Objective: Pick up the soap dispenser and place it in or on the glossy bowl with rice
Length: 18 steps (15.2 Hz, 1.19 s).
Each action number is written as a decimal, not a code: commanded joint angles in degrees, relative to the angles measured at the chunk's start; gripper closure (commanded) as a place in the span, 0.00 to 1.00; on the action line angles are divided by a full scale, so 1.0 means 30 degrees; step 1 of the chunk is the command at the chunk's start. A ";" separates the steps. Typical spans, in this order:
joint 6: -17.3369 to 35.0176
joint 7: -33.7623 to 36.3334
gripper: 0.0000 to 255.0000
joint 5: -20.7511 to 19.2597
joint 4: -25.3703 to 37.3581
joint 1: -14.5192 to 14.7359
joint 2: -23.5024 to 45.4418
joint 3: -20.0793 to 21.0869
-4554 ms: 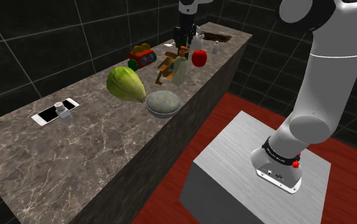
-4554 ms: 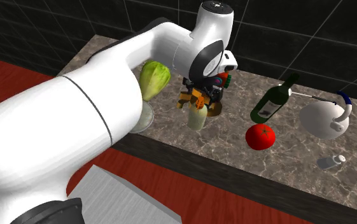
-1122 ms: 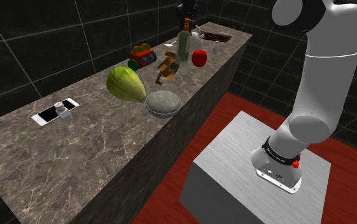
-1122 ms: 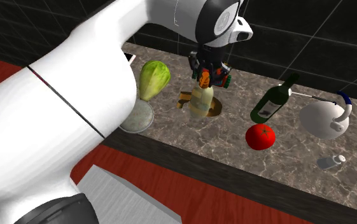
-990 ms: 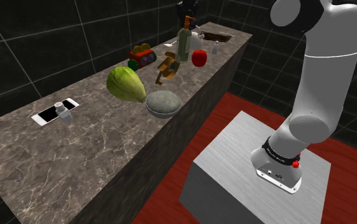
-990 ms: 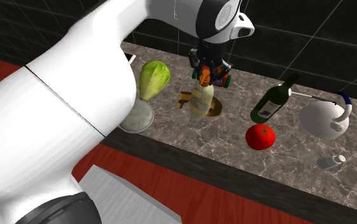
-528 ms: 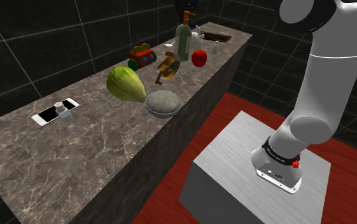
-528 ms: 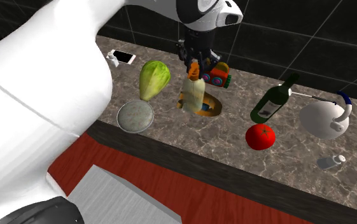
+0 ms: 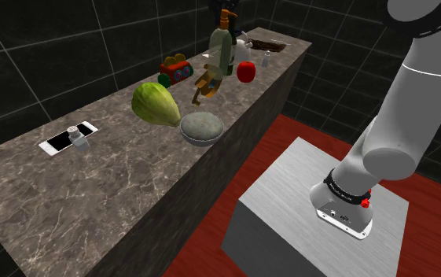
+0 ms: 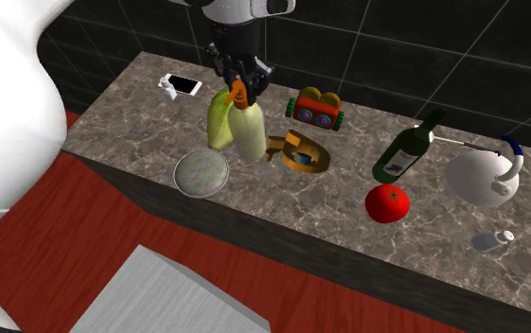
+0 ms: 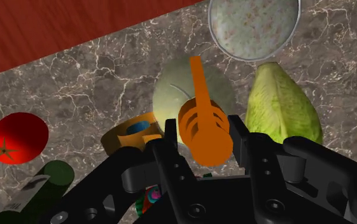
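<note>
Shoulder view: a pale soap dispenser (image 9: 223, 47) w/ an orange pump (image 9: 226, 17) is seen upright in the air above the marble surface (image 9: 93, 189). It is held at the pump by the gripper (image 9: 227, 9) near the view's top edge. Nearer the camera, a green lettuce (image 9: 156, 104) and the bowl of rice (image 9: 202, 127) are set just beside each other, well apart from the dispenser.

Second ext. view: the dispenser is shown clear of the surface, overlapping the lettuce, w/ the bowl lower and toward the view's left. A brown-orange object (image 10: 301, 153), a wine bottle (image 10: 403, 151) & a tomato (image 10: 387, 202) are spread toward the view's right.

Wrist view: the black fingers (image 11: 169, 149) are pinched on either side of the orange pump. The pale body is seen beneath it, w/ bowl & lettuce beyond.
</note>
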 commanded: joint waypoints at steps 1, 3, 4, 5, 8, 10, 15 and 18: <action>-0.0193 0.0855 1.00 -0.0083 -0.0355 0.0526 -0.0540 0.0315; -0.0416 0.1650 1.00 -0.0140 -0.0620 0.1016 -0.1020 0.0632; -0.0542 0.2053 1.00 -0.0164 -0.0706 0.1254 -0.1228 0.0803; -0.0677 0.2459 1.00 -0.0184 -0.0762 0.1494 -0.1415 0.0974; -0.1133 0.3700 1.00 -0.0232 -0.0751 0.2211 -0.1846 0.1512; -0.1477 0.4545 1.00 -0.0258 -0.0596 0.2689 -0.2025 0.1889; -0.0858 0.5278 1.00 -0.0248 -0.1716 0.3085 -0.2519 0.2214; 0.0043 0.5269 1.00 -0.0222 -0.2955 0.3069 -0.2858 0.2205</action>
